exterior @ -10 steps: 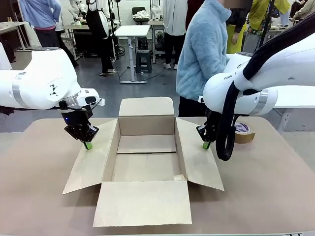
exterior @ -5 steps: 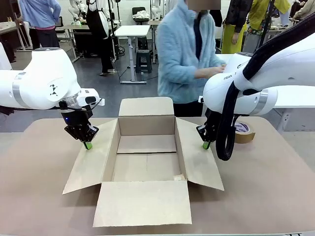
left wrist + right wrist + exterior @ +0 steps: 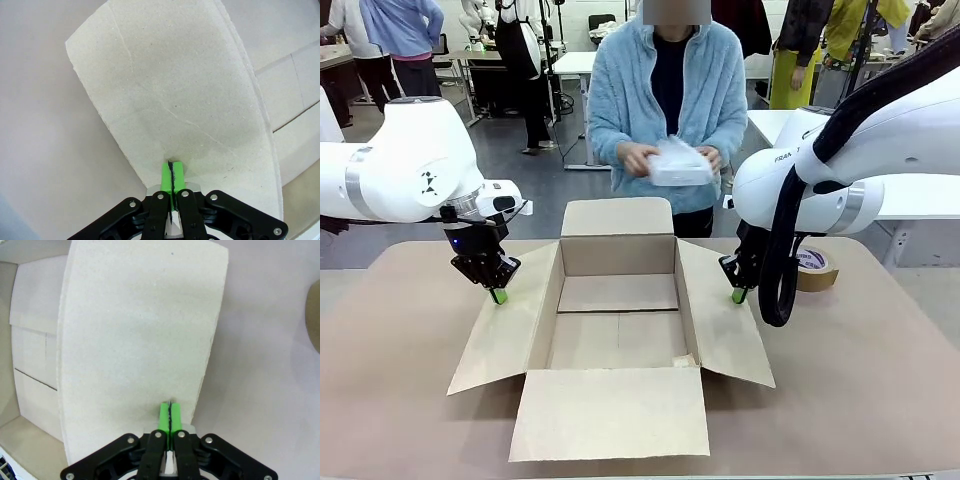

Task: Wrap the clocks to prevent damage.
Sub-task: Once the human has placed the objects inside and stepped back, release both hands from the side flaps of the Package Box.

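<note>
Two side flaps of the open cardboard box are touched, one by each gripper. At the left, the left gripper is seen with its green pads pressed together and nothing between them. Its tip appears to rest on the left flap, which is spread outward over the table. In the middle, beyond the far side of the box, the bubble-wrap bundle is held in the person's hands at chest height, well above the box and not yet inside it. It is judged to be light and soft on the outside, with a slippery plastic skin that gives under pressure, while the content is probably hard and fragile; what is inside cannot be seen through the wrap. If it is to be taken, a hold across the short way, near the middle, is advised, with gentle pressure so that only the padding is squeezed. A hold at a corner would probably let it slip. At the right, the right gripper is likewise clenched on nothing and is set on the right flap. A tape roll lies near it on the table.
</note>
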Available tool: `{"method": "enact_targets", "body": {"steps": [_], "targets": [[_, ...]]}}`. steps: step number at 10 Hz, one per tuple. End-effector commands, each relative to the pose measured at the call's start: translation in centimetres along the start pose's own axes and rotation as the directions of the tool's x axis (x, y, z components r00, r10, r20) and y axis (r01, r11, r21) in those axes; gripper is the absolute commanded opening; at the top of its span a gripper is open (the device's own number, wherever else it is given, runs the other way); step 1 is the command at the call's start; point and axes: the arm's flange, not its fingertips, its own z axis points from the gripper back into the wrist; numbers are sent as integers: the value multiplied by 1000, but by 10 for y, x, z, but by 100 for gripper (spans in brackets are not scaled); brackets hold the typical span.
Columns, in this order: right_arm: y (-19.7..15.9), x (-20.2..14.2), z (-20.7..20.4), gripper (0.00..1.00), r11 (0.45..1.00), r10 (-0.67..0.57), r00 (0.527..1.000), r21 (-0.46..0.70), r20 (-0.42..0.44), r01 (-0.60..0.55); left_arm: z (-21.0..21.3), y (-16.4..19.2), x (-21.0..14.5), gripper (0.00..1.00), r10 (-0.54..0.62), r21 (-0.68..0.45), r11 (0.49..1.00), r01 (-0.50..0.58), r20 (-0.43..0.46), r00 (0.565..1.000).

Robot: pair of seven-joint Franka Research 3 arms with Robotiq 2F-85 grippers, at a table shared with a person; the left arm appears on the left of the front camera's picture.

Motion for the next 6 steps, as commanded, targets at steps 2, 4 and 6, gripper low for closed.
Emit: {"method": "enact_targets", "body": {"steps": [2, 4, 6], "targets": [[1, -1, 1, 1, 1000, -4, 1000, 0, 0, 4, 1, 2, 0, 0, 0, 4, 1000, 0, -7, 1000], [1, -1, 1, 1, 1000, -4, 1000, 0, 0, 4, 1, 2, 0, 0, 0, 4, 1000, 0, -7, 1000], [1, -1, 1, 1, 1000, -4, 1000, 0, 0, 4, 1, 2, 0, 0, 0, 4, 1000, 0, -7, 1000]]}}
